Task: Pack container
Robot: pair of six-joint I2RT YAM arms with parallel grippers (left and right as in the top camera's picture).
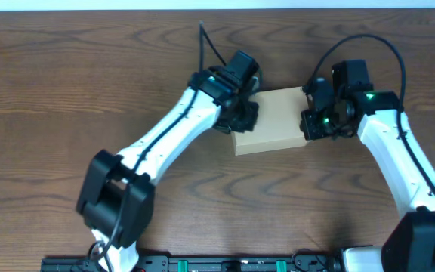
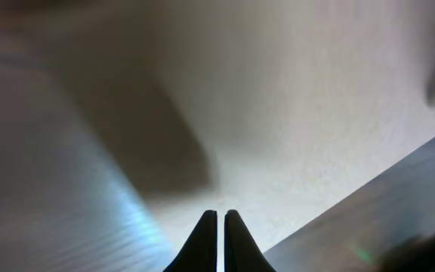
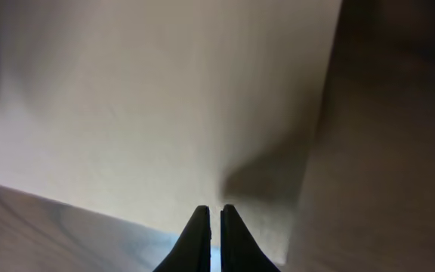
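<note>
White arms [image 1: 174,125], black joints [image 1: 115,198], cables [image 1: 207,43]

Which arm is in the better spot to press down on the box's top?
Left, probably: the left claw hangs over the container top; the right claw sits by its edge. Both are shut.

Matt cardboard container [image 1: 274,121] — wood-grain table [image 1: 66,83]

Container [image 1: 272,121] on table [image 1: 51,75], mid-width, toward far side. Left gripper [image 2: 219,227] at container's left edge, tips over its top. Right gripper [image 3: 211,223] at container's right edge, tips over top too. Container sits between both grippers.
</note>
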